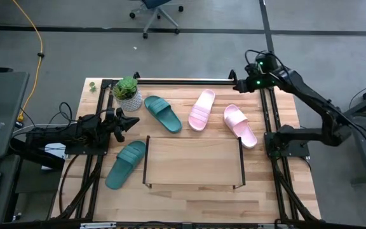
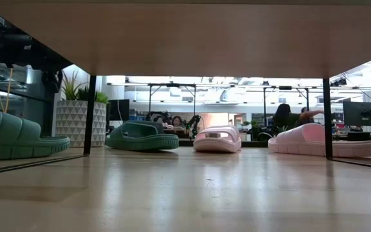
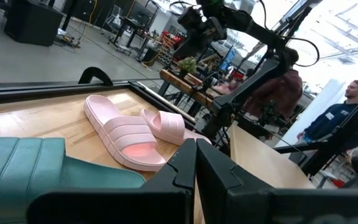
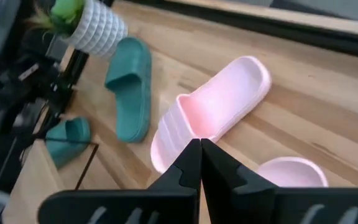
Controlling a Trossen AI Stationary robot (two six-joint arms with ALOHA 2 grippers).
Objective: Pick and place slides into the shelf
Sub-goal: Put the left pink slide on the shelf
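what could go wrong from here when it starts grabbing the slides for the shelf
1. The potted plant stands right beside the farther teal slide and close to the shut left gripper; a reach there might tip it.
2. The two pink slides lie close together, so the shut right gripper may nudge one while taking the other.
3. The shelf has thin wire ends; a carried slide could catch on them.

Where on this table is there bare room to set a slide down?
The light wood top of the black wire-frame shelf is bare all the way across. The table strip on the shelf's near side is free too. Crowded: the far half, where one teal green rubber slide and two pale pink rubber slides lie beside the potted plant.
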